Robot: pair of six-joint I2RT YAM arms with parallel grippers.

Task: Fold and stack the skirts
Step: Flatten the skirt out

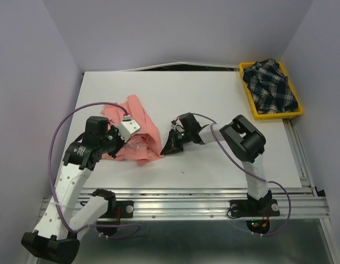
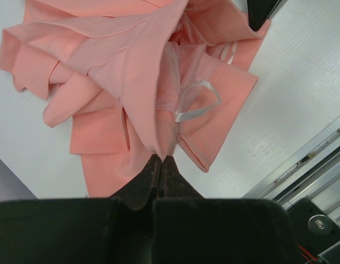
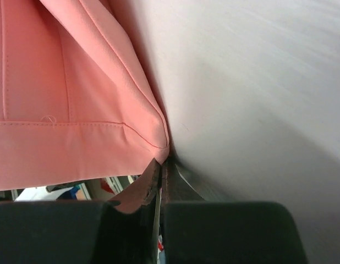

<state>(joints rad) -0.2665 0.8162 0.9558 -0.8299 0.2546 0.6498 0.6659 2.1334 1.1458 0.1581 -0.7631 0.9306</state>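
Your left tool (image 2: 161, 158) pinches pink skirt (image 1: 148, 132) fold; right tool (image 3: 160, 162) clamps hem corner. Cloth light, limp: hold corners, lift taut.

White table (image 1: 214, 93) boxed in by plain lilac walls (image 1: 175, 27) ahead of the right gripper (image 1: 167, 147) and to both its sides. Aluminium rails (image 1: 186, 202) edge the table behind it, a dull grey surface (image 1: 186, 242) beyond; lighting soft, even.

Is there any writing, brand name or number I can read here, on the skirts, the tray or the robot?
No text can be read in any view.
The pink skirt shows only a blank white ribbon loop.
The plaid skirt and tray show no readable marks.
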